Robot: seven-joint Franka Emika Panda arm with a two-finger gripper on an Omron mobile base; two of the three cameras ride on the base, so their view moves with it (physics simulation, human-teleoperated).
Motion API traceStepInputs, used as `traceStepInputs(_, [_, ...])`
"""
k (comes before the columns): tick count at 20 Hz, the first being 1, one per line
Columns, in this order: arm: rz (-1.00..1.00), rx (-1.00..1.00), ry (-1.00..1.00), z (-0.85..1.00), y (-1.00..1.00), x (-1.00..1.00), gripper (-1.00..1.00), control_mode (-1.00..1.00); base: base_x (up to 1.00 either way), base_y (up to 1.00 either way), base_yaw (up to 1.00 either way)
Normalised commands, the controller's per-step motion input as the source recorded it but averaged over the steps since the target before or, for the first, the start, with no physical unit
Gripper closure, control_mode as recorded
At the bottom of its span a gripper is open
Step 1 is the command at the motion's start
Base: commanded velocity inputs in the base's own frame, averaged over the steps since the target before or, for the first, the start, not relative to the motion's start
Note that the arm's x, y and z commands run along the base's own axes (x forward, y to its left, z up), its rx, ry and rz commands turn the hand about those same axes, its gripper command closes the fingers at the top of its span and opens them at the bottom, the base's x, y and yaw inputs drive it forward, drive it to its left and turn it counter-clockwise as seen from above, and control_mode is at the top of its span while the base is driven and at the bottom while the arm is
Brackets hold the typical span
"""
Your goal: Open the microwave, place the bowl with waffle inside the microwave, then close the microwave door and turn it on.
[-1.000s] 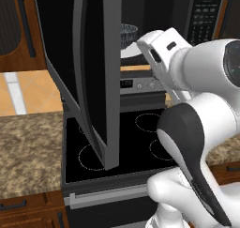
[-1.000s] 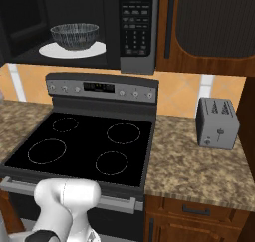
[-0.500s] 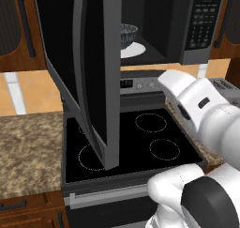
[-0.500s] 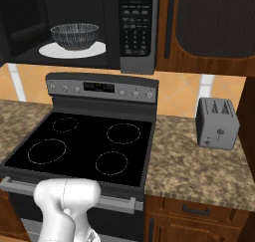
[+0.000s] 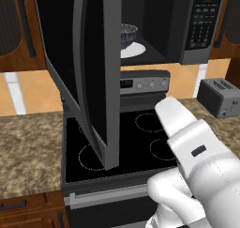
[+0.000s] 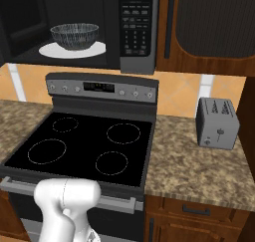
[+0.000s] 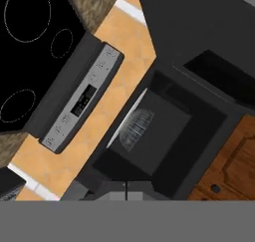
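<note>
The microwave (image 6: 135,29) hangs above the stove with its cavity open. Its door (image 5: 93,72) stands swung out toward me over the left burners. The grey-blue patterned bowl (image 6: 74,35) sits on the white turntable (image 6: 47,51) inside; from the left it is the bowl (image 5: 127,34), half hidden by the door. The bowl's sides hide the waffle. The rolled hand view looks at the bowl (image 7: 135,129) in the cavity from a distance. My gripper (image 7: 126,190) is shut on nothing, its tips meeting at the bottom edge. My arm (image 5: 197,161) lies low over the stove's right side.
The black glass stove top (image 6: 84,146) with its grey control panel (image 6: 102,87) lies under the microwave. A small grey toaster (image 6: 217,122) stands on the granite counter (image 6: 194,171) to the right. Wooden cabinets (image 6: 209,27) flank the microwave.
My arm has drawn back from the microwave opening and dropped low over the stove. The bowl stays on the turntable and the door stays open.
</note>
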Motion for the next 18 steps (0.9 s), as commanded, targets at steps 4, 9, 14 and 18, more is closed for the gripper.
traceStepInputs(4, [-0.26,0.0,-0.01,0.02,0.29,-0.64,1.0,-1.0,0.0,0.0,0.0])
traceStepInputs(9, [-0.12,-0.06,-0.16,0.01,0.34,-0.85,1.0,-1.0,0.0,0.0,0.0])
traceStepInputs(14, [0.0,-0.15,-0.09,0.0,0.65,-0.32,1.0,-1.0,0.0,0.0,0.0])
traceStepInputs(18, [-0.03,-0.12,0.16,-0.1,0.48,0.63,1.0,-1.0,0.0,0.0,0.0])
